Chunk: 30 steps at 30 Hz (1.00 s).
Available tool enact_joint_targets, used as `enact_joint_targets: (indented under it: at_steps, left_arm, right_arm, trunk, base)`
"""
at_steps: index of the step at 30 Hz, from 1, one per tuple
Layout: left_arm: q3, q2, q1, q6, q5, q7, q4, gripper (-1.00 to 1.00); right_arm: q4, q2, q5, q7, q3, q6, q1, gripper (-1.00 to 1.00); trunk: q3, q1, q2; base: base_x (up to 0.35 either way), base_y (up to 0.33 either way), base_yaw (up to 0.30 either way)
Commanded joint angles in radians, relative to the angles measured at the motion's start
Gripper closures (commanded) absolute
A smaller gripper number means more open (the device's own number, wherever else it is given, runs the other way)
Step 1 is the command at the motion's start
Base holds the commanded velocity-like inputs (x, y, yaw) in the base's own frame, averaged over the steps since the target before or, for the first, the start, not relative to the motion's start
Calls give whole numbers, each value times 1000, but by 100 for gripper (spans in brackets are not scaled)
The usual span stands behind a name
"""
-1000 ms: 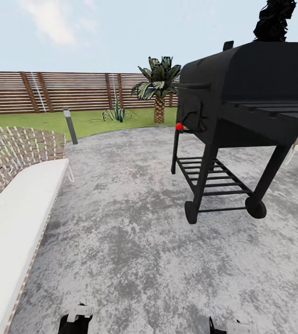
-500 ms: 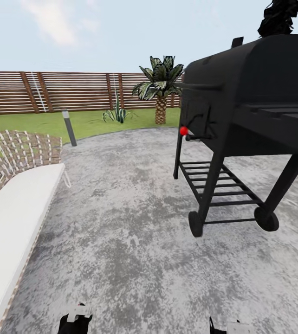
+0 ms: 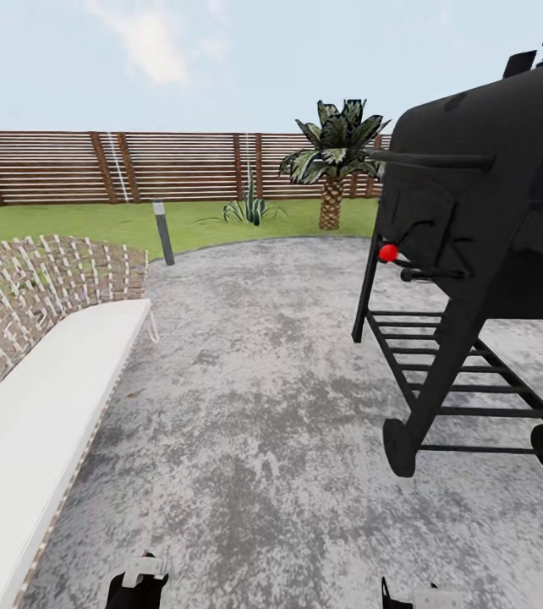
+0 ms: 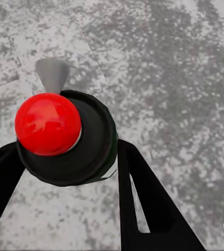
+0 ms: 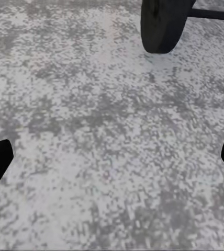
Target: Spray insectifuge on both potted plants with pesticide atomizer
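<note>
Since a second ago the whole head view has swung: the fence, palm and grill all slide across the picture together and the grill looms larger, so the camera and base have turned and rolled forward, not the things.

The gravel patio (image 3: pixel 255 397) of the garden spreads underfoot, with lawn (image 3: pixel 77 222) and the slatted wooden fence (image 3: pixel 136 165) beyond. The black barbecue grill (image 3: pixel 483 254) crowds the robot's right side; one of its wheels (image 5: pixel 163 23) stands near the right gripper (image 5: pixel 112 157), whose fingers are spread wide with nothing between them. A white-cushioned wicker bench (image 3: pixel 35 381) runs along the left. Further off stand a small palm (image 3: pixel 332 156), a spiky agave tuft (image 3: pixel 251 207) and a bollard light (image 3: pixel 163 230).

The left gripper (image 4: pixel 70 157) is clamped around the pesticide atomizer (image 4: pixel 65 138), its red dot facing the wrist camera. With the bottle in hand, pickup looks done; the potted plants are not in sight, so the robot is probably in transit toward them and spraying has yet to begin.
</note>
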Motion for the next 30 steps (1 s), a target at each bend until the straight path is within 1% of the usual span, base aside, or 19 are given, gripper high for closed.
enact_joint_targets:
  at_steps: [1,7,10,30]
  left_arm:
    - [-7,0,-1,-3,11,-4,1,100]
    - [-7,0,-1,-3,11,-4,1,100]
    - [-7,0,-1,-3,11,-4,1,100]
    - [-7,1,-1,-3,11,-4,1,100]
  right_arm:
    - [1,0,11,-7,-4,-3,-1,-100]
    - [1,0,11,-7,-4,-2,-1,-100]
    - [1,0,11,-7,-4,-2,-1,-100]
    - [1,0,11,-7,-4,-1,-1,-100]
  trunk:
    - [-1,0,0]
    - [-1,0,0]
    - [-1,0,0]
    - [-1,0,0]
  base:
    - [339,0,274]
    - [339,0,271]
    - [339,0,155]
    - [339,0,5]
